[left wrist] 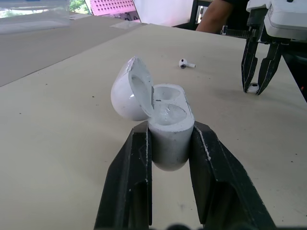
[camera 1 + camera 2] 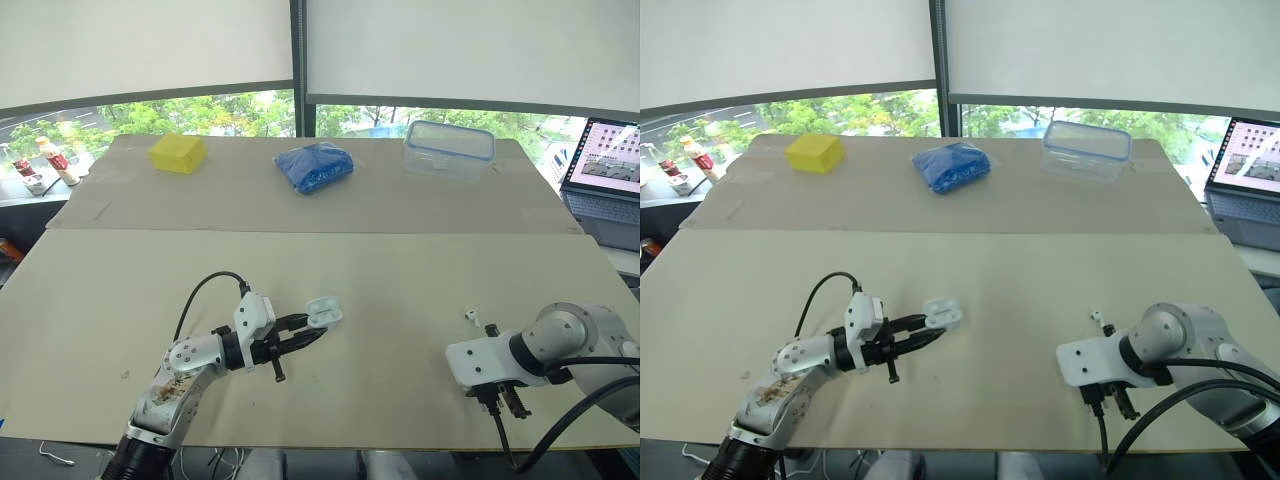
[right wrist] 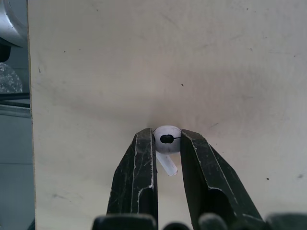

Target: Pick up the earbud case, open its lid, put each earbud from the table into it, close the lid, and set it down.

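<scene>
Your left gripper (image 2: 308, 330) was clenched on earbud case (image 1: 168, 129) body, lid (image 1: 127, 91) hinged open, wells up. Your right gripper (image 1: 254, 82) pinched one earbud (image 3: 166, 138) by head, stem trailing toward wrist. Case lay well off to its left. Second earbud (image 2: 470, 317) sat on table (image 2: 400, 280) just beyond right gripper.
</scene>
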{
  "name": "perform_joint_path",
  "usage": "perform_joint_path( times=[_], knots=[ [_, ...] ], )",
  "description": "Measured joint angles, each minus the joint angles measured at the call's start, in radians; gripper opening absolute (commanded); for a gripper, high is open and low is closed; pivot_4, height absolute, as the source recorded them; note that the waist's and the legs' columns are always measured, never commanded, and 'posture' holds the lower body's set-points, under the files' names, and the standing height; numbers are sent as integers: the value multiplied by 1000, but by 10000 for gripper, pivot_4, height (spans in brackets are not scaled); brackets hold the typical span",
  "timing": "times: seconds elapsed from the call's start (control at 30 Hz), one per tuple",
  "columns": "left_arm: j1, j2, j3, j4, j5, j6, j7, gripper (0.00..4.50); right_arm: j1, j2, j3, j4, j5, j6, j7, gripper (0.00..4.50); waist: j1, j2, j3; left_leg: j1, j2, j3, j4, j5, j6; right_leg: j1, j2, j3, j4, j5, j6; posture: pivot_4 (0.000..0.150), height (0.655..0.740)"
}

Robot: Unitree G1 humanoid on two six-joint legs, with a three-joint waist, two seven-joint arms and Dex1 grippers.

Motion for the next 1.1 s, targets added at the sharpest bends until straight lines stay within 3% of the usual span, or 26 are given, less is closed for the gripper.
perform_joint_path(
  times=[0.13, 0.3, 0.47, 0.6, 0.83, 1.1],
  knots=[
    [-13, -3, -2, 0, 0, 11, 9, 5688, 16, 4, -71, -10, 87, 35, 1, 3317, 1, 0, 0, -1, 0, 0, 0, 0, 0, 0, 0, 0, 0, 0, 0, 1500, 6859],
    [-46, -38, 0, 7, -6, 19, 23, 5688, -7, 110, -281, -78, 325, 255, -38, 3317, 1, 0, 0, -2, 0, -1, 0, 0, 0, 0, 0, -1, 0, 0, 0, 1500, 6859],
    [-102, -99, 0, 40, -7, 21, 57, 5688, -148, 417, -456, -180, 620, 605, -260, 3317, 2, 0, 1, -3, -1, -5, 1, 0, 0, 0, 0, -3, 0, 0, 0, 1500, 6859],
    [-173, -168, -6, 74, -3, 30, 108, 5688, -233, 805, -532, -232, 769, 754, -558, 3317, 3, 0, 0, -6, -2, -9, 1, 0, 0, -2, 0, -7, 1, 0, -1, 1500, 6859],
    [-239, -228, -2, 127, 1, 39, 166, 5688, -232, 1129, -493, -243, 799, 732, -911, 3317, 2, 1, 0, -8, -3, -11, 1, 1, -1, -4, -1, -9, 4, 0, -1, 1500, 6859],
    [-268, -237, 5, 142, -1, 47, 183, 5688, -156, 1158, -374, -163, 710, 536, -1013, 3317, -6, 1, 0, -8, -3, -12, 1, 1, -1, -5, 0, -9, 4, 0, -1, 1500, 6859]
  ],
)
